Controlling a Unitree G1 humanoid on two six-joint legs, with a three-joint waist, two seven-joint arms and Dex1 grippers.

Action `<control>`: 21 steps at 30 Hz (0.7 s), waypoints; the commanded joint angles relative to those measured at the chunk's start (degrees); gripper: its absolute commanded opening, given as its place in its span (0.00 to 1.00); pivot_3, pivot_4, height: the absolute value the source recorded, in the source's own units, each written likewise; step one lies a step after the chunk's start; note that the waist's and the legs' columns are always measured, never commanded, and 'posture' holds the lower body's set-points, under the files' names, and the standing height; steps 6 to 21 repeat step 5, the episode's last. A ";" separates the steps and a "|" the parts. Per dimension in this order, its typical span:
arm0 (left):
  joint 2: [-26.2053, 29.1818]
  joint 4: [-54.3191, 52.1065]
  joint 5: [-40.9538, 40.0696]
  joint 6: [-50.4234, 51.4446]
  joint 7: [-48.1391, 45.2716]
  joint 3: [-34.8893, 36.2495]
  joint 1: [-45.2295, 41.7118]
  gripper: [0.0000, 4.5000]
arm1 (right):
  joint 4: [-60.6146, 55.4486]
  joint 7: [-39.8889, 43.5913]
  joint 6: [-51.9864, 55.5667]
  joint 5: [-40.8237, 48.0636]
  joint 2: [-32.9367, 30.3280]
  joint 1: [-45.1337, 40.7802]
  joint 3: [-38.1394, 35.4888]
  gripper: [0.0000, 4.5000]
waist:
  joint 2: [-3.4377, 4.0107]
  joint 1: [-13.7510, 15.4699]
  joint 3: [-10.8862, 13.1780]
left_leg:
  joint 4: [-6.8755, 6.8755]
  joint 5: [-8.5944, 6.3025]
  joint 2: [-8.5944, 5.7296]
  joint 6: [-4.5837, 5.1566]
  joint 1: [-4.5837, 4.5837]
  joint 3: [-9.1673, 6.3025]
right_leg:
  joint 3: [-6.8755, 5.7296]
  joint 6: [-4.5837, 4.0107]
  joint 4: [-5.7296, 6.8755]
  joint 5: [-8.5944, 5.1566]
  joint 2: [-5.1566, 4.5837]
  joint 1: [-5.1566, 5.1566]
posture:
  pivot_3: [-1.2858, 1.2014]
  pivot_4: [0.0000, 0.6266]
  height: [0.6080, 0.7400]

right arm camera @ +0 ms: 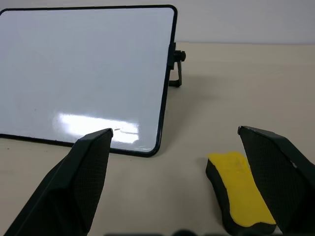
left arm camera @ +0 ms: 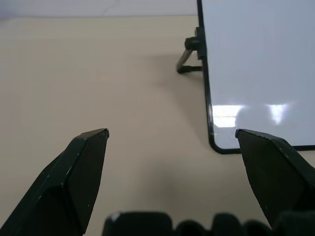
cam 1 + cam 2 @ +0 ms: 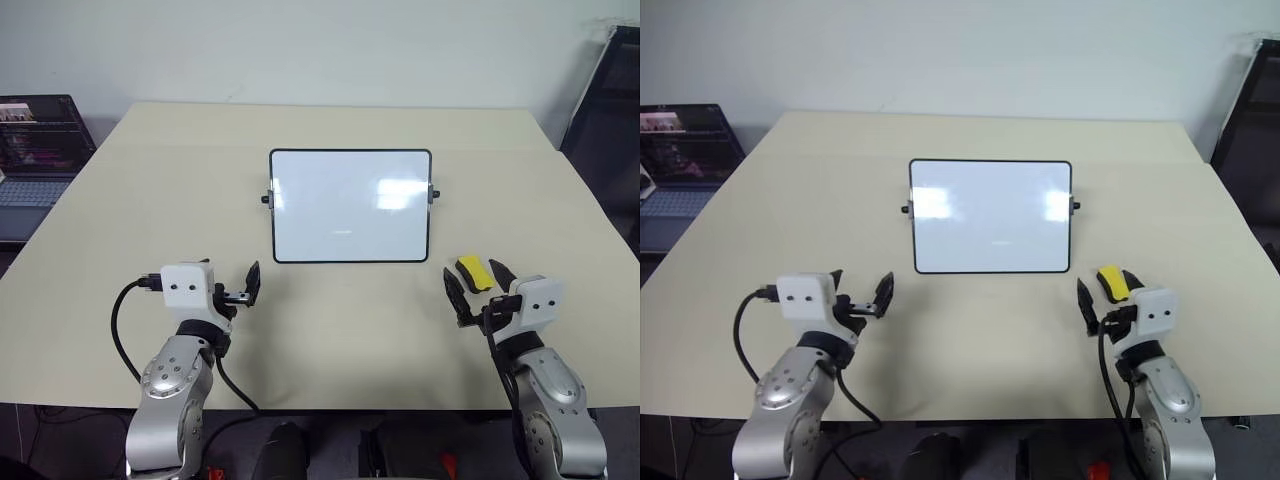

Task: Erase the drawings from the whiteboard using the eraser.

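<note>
both grippers wide open and empty, eraser lying on the table

the eraser (image 1: 241, 189) sits between the right gripper (image 1: 187, 182) fingers, unclamped; whiteboard (image 3: 350, 205) mid-table, propped up; left gripper (image 2: 172, 177) just short of its near corner.

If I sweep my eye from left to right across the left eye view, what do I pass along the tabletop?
Left gripper → whiteboard → yellow eraser → right gripper, its open fingers either side of the eraser.
</note>
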 commanded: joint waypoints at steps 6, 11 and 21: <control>-1.12 2.75 2.48 -3.33 2.10 -4.23 -1.44 1.00 | 1.11 -0.33 2.42 -0.38 -3.86 -5.10 -0.39 1.00 | -0.01 -0.01 0.00 | 0.02 0.01 0.00 0.00 0.02 -0.01 | -0.02 0.01 0.02 0.00 0.00 0.02 | 0.52 0.24 1.00; -1.12 2.75 2.48 -3.33 2.10 -4.23 -1.44 1.00 | 1.11 -0.33 2.42 -0.38 -3.86 -5.10 -0.39 1.00 | -0.01 -0.01 0.00 | 0.02 0.01 0.00 0.00 0.02 -0.01 | -0.02 0.01 0.02 0.00 0.00 0.02 | 0.52 0.24 1.00; -1.12 2.75 2.48 -3.33 2.10 -4.23 -1.44 1.00 | 1.11 -0.33 2.42 -0.38 -3.86 -5.10 -0.39 1.00 | -0.01 -0.01 0.00 | 0.02 0.01 0.00 0.00 0.02 -0.01 | -0.02 0.01 0.02 0.00 0.00 0.02 | 0.52 0.24 1.00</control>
